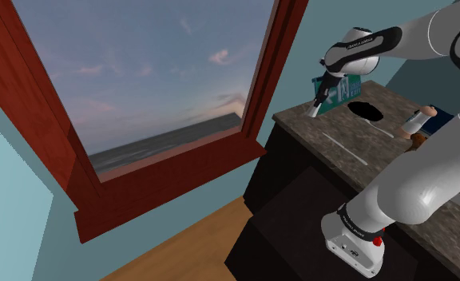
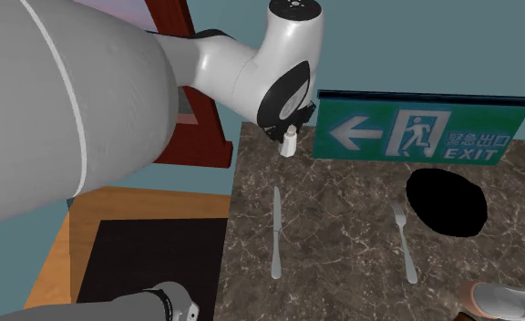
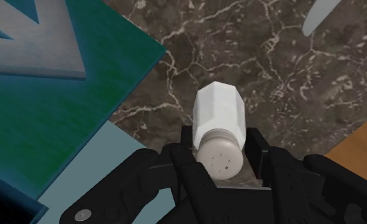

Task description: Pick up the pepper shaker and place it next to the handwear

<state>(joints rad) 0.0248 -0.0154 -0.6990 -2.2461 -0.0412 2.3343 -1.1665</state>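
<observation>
Dark marble counter lies under the gripper. The shoulder view adds a big red-framed window onto sea and dusk sky. A green exit sign stands just beside the gripper. The glove, a flat black patch, lies well apart from it. The second exterior view adds a knife and fork. The fingers, partly closed, clasp the white pepper shaker below its cap; the wrist view shows the cap's holes.

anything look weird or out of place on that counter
Yes: a green EXIT sign stands upright on the dark veined counter behind the knife, odd there. A flat, featureless black patch lies beside the fork.
</observation>
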